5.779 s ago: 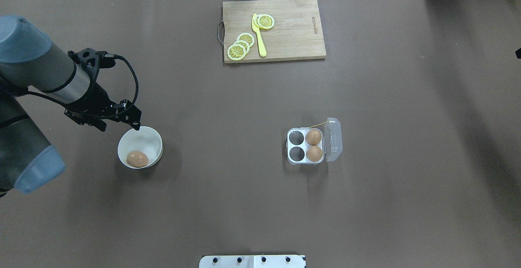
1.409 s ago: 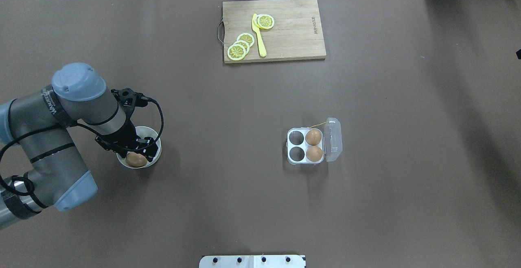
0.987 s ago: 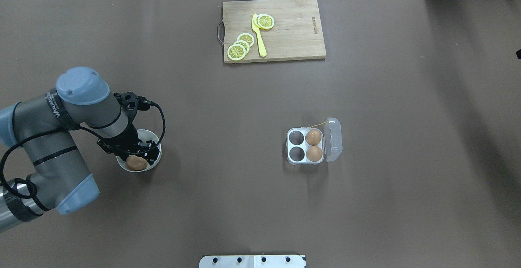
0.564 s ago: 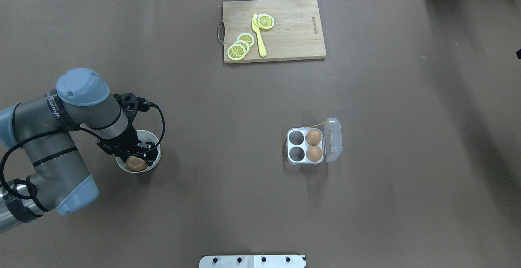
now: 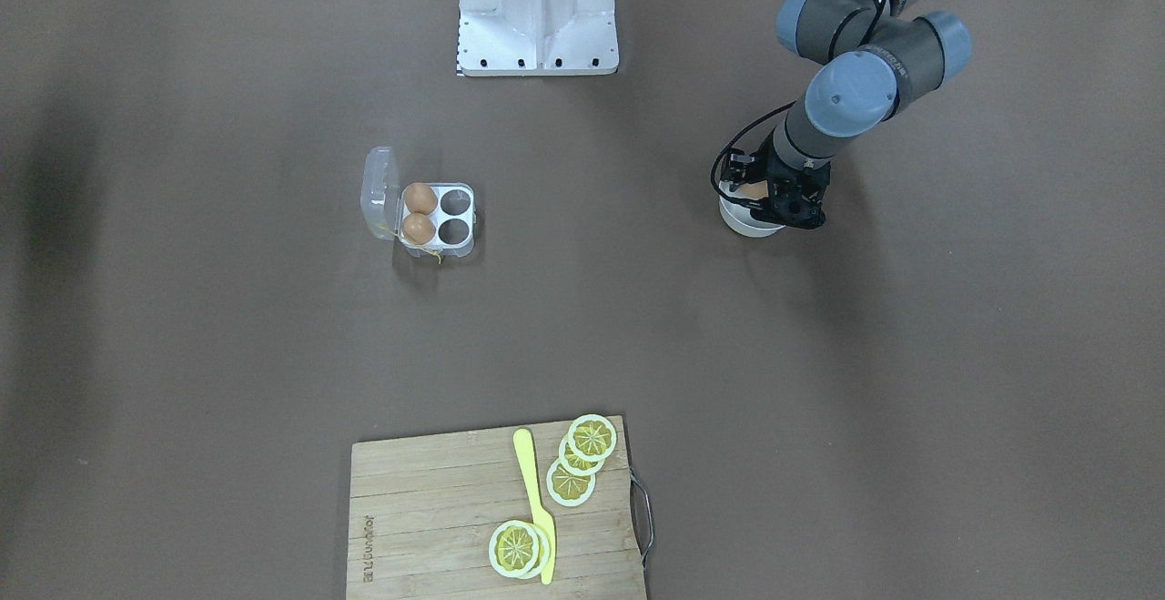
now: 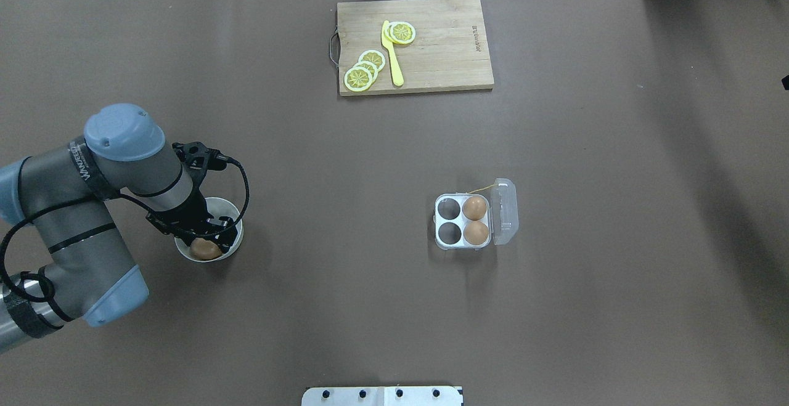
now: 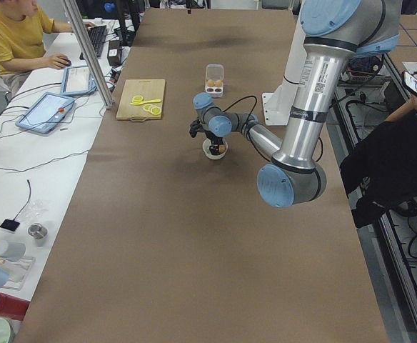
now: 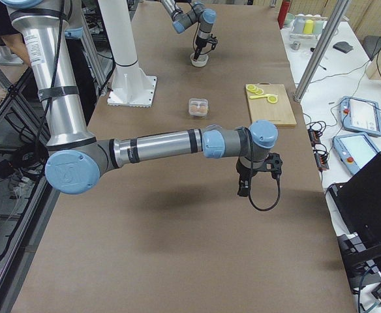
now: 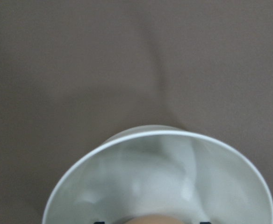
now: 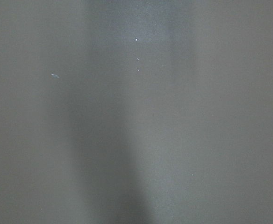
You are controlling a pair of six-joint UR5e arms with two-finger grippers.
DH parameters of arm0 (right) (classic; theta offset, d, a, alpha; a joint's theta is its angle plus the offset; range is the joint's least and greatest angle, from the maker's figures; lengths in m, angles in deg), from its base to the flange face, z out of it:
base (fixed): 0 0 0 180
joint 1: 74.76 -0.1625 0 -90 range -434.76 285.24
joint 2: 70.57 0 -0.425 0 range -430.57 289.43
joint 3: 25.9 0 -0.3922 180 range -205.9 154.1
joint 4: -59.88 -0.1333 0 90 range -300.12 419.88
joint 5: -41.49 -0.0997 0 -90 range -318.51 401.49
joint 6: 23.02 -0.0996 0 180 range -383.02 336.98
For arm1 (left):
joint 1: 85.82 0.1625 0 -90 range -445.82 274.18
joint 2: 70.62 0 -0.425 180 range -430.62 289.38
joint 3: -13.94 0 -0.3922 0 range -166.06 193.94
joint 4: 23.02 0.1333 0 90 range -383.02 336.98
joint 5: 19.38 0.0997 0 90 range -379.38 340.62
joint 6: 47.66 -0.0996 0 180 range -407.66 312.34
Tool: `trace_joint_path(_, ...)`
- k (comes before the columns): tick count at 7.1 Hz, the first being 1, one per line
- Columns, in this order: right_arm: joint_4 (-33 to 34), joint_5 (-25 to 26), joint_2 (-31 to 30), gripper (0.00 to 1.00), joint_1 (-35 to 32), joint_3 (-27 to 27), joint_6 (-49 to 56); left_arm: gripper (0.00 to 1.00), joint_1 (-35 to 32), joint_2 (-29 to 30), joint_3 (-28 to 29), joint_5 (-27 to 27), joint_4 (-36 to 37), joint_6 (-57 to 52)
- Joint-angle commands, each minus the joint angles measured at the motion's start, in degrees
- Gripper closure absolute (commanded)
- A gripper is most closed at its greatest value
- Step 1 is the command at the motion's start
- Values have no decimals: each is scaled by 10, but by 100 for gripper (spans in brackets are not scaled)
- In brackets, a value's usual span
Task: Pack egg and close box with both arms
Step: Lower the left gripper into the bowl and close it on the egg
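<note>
- We see only part of the small, smooth, light-brown egg [image 6: 204, 249]. In the overhead view the black two-finger left gripper [image 6: 208, 238] covers its far side. The left wrist view cuts it to a sliver at the bottom of the frame.
- The egg lies in the round white bowl [image 6: 233, 210]. The bowl stands left of the centre of the brown tabletop [image 6: 370, 307], roughly midway between the robot's edge and the far edge.
- Left gripper: it is lowered into the bowl, with one dark fingertip [image 9: 98, 222] on each side of the egg, spaced apart. The contact zone is out of frame, so we cannot tell whether the fingers press the egg.
- Right gripper [image 8: 242, 189]: it shows only small, in the exterior right view. We cannot tell how its jaws stand.
- The small square clear-plastic box [image 6: 462, 221] sits near the tabletop's centre. Its transparent lid [image 6: 505, 212] is folded open toward the right edge. Two more eggs [image 6: 474, 207] fill the cells beside the lid.
- Left arm [image 6: 123, 172]: it enters from the left edge with the elbow folded and the wrist pointing down into the bowl. A black cable [image 6: 245, 190] loops beside it.
- Right arm [image 8: 164, 143]: it is stretched out toward the right edge with the wrist turned down. The gripper hangs above bare tabletop, well apart from the box.
</note>
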Motion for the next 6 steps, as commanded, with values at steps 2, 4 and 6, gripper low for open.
trace_joint_path(2, 0, 0, 0, 0, 1, 0, -1, 29, 1, 0, -1, 7, 0, -1)
trace_joint_path(4, 0, 0, 0, 0, 1, 0, -1, 45, 0, 0, -1, 7, 0, -1)
trace_joint_path(6, 0, 0, 0, 0, 1, 0, -1, 45, -6, 1, -8, 7, 0, -1)
